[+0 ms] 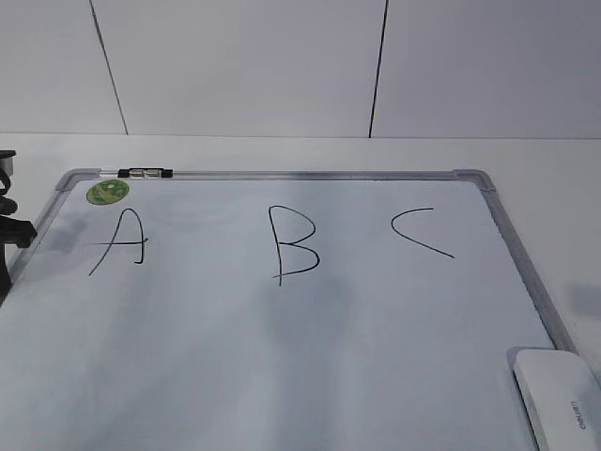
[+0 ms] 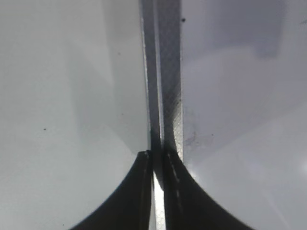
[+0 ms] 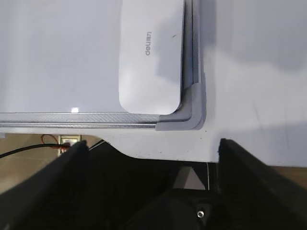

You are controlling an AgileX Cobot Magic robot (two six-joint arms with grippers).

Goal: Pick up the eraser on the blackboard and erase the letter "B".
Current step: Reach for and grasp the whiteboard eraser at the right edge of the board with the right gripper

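Spread wide apart and empty, my right gripper (image 3: 153,158) hovers near the white eraser (image 3: 151,52), which lies tucked into the blackboard's corner (image 3: 189,112). My left gripper (image 2: 154,165) rests closed over the frame edge. Grabbing so close to that raised frame, a finger could catch it and shove the board. The letter "B" (image 1: 293,242) sits mid-board, well apart.

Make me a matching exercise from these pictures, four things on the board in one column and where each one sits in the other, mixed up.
1. eraser
2. green sticker
3. B
4. clip

a. middle of the board, between A and C
b. on the top frame edge
c. near right corner
d. far left corner, above A

Pairs: 1-c, 2-d, 3-a, 4-b
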